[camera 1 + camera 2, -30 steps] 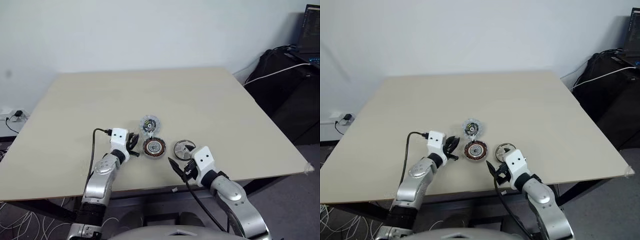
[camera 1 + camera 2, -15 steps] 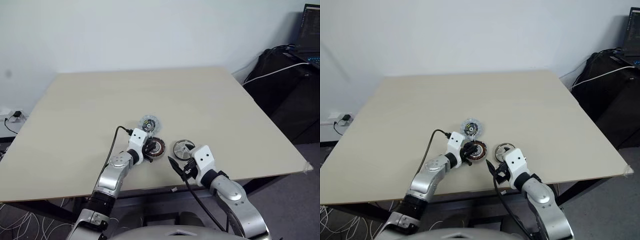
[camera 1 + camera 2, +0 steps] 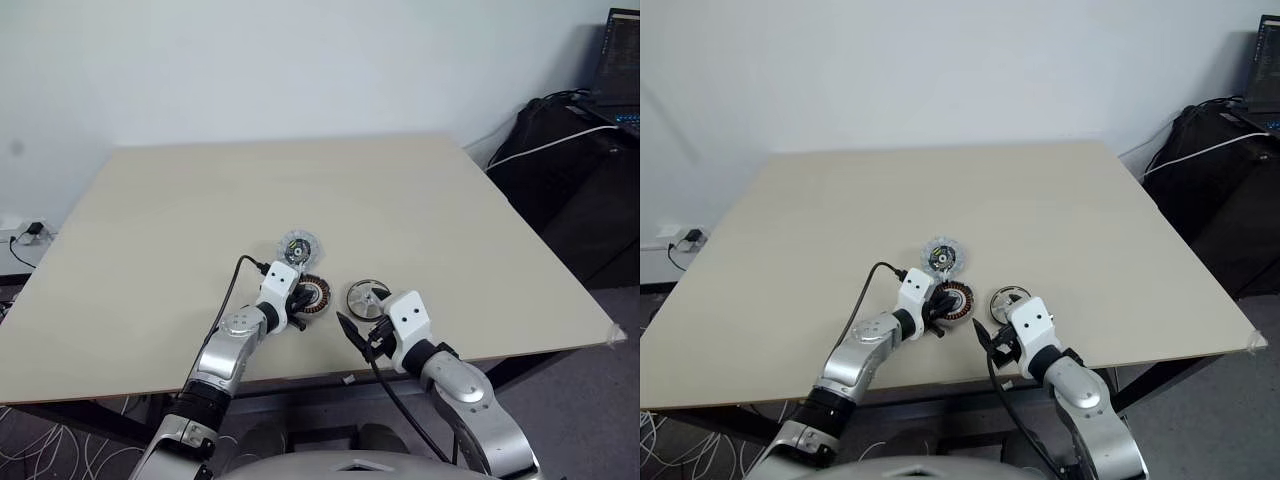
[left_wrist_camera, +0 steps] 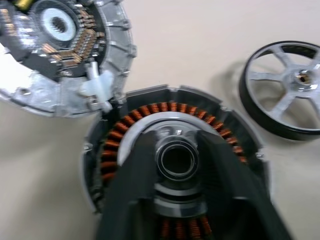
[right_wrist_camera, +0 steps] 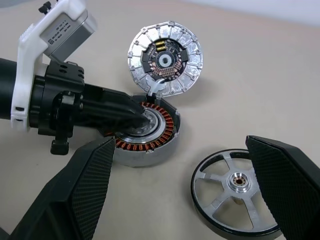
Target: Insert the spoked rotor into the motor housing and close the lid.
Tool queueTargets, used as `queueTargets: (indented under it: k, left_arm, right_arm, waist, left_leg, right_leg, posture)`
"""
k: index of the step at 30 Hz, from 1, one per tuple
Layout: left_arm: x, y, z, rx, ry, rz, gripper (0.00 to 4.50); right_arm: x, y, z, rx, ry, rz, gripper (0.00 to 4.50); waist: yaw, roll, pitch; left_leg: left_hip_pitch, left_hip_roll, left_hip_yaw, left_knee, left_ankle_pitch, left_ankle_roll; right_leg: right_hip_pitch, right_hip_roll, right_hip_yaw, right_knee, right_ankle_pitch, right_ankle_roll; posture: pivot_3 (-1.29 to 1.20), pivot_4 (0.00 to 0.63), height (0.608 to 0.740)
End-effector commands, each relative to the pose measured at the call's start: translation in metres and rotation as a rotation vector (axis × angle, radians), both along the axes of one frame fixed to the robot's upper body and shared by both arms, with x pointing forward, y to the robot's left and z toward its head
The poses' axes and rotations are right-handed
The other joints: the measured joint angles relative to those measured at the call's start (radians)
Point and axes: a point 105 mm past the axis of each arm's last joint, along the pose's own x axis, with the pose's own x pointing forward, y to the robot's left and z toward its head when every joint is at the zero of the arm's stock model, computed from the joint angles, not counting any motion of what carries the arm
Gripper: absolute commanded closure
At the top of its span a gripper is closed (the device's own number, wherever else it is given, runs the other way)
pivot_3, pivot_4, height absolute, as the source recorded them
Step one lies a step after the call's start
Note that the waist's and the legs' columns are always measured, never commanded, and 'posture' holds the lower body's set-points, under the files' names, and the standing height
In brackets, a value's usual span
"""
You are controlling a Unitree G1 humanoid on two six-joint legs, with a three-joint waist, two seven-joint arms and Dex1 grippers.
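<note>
You are looking at three round parts lying flat near the front edge of the pale surface [image 3: 420,200]. The dark motor housing with its ring of copper-brown windings [image 5: 150,134] is sitting face up, silvery centre showing. The light grey lid [image 5: 165,59] is lying just beyond it, rims touching, its green-and-black inner face turned upward. The black-rimmed rotor with shiny silver spokes [image 5: 235,192] is resting apart, to the housing's right.

The left gripper [image 5: 142,119] sits over the motor housing [image 5: 162,137], blocking it from above and from the left. The lid [image 5: 165,60] touches its far edge. The spoked rotor [image 5: 235,192], just right, lies partly covered by one of the right gripper's [image 5: 192,192] spread fingers.
</note>
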Motion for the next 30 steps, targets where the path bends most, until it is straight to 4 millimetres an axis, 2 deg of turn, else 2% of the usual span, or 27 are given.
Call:
queueTargets:
  k: [1,3,7,9,13,16,18,21,24,30]
  left_arm:
    - [0.003,-0.002,0.014,-0.034,-0.050,0.002,2.20]
    - [0.004,-0.002,0.028,-0.093,-0.111,0.020,1.56]
    - [0.001,0.007,0.052,-0.197,-0.222,0.078,1.56]
    - [-0.002,0.016,0.056,-0.226,-0.243,0.133,1.56]
    - [-0.017,0.035,0.053,-0.229,-0.239,0.222,2.76]
    - [-0.027,0.059,0.041,-0.200,-0.210,0.349,3.79]
    - [-0.035,0.076,0.030,-0.166,-0.196,0.459,4.47]
    - [-0.044,0.094,0.019,-0.106,-0.197,0.580,4.50]
    - [-0.050,0.103,0.013,-0.068,-0.208,0.676,4.50]
    - [-0.057,0.091,0.003,-0.055,-0.199,0.675,4.50]
  right_arm:
    - [0.003,0.005,0.018,0.019,-0.064,0.015,0.00]
    - [0.002,0.006,0.019,0.019,-0.064,0.016,0.00]
    - [0.001,0.005,0.021,0.018,-0.062,0.016,0.00]
    - [0.001,0.005,0.021,0.018,-0.061,0.015,0.00]
    - [0.002,0.007,0.021,0.025,-0.054,0.023,0.00]
    - [0.005,0.011,0.018,0.041,-0.018,0.036,0.00]
    - [0.010,0.014,0.013,0.017,0.017,0.033,0.41]
    - [0.015,0.024,0.006,-0.010,0.057,0.080,1.21]
    - [0.021,0.037,-0.004,-0.030,0.090,0.140,2.24]
    - [0.034,0.057,-0.026,-0.062,0.155,0.209,4.21]
  waist:
    - [-0.001,0.000,0.000]
    - [-0.003,0.000,0.000]
    - [-0.001,0.000,0.000]
    - [-0.001,0.000,0.000]
    - [-0.002,0.000,0.000]
    - [-0.004,0.000,0.000]
    - [-0.005,0.000,0.000]
    - [-0.003,-0.001,0.001]
    - [0.000,-0.001,0.001]
    - [0.000,-0.002,0.001]
  left_leg:
    - [0.000,0.000,0.000,0.000,0.000,0.000]
    - [0.000,0.000,0.000,0.000,0.000,0.000]
    - [-0.001,0.000,0.000,0.000,0.000,0.000]
    - [-0.001,0.000,0.000,0.000,0.000,0.000]
    - [-0.001,0.000,0.000,0.000,0.000,0.000]
    - [-0.001,0.000,0.000,0.000,0.000,0.000]
    - [-0.001,0.001,0.000,0.000,0.000,-0.001]
    - [-0.001,0.001,0.000,0.000,-0.001,-0.002]
    - [-0.001,0.000,0.000,0.001,-0.002,-0.003]
    - [-0.001,0.000,0.000,0.001,-0.002,-0.003]
  right_leg:
    - [0.000,0.000,0.000,0.000,0.000,0.000]
    - [0.000,0.000,0.000,0.000,0.000,0.000]
    - [-0.001,0.000,0.000,0.000,0.000,-0.001]
    - [-0.002,-0.001,0.000,0.000,0.000,-0.001]
    - [-0.002,-0.001,0.000,0.000,0.000,0.000]
    - [-0.001,0.000,0.000,0.000,0.000,-0.001]
    - [-0.001,0.000,0.000,0.000,0.000,-0.001]
    - [0.000,-0.001,0.000,0.000,-0.001,-0.002]
    - [0.000,-0.001,0.000,0.000,-0.001,-0.002]
    - [0.000,0.000,0.000,0.000,-0.001,-0.002]
  posture:
    - [0.00,0.000,0.740]
    - [0.00,0.000,0.740]
    - [0.00,0.000,0.740]
    - [0.00,0.000,0.740]
    - [0.00,0.000,0.740]
    - [0.00,0.000,0.740]
    - [0.00,0.000,0.740]
    - [0.00,0.000,0.740]
    - [0.00,0.000,0.740]
    - [0.00,0.000,0.740]
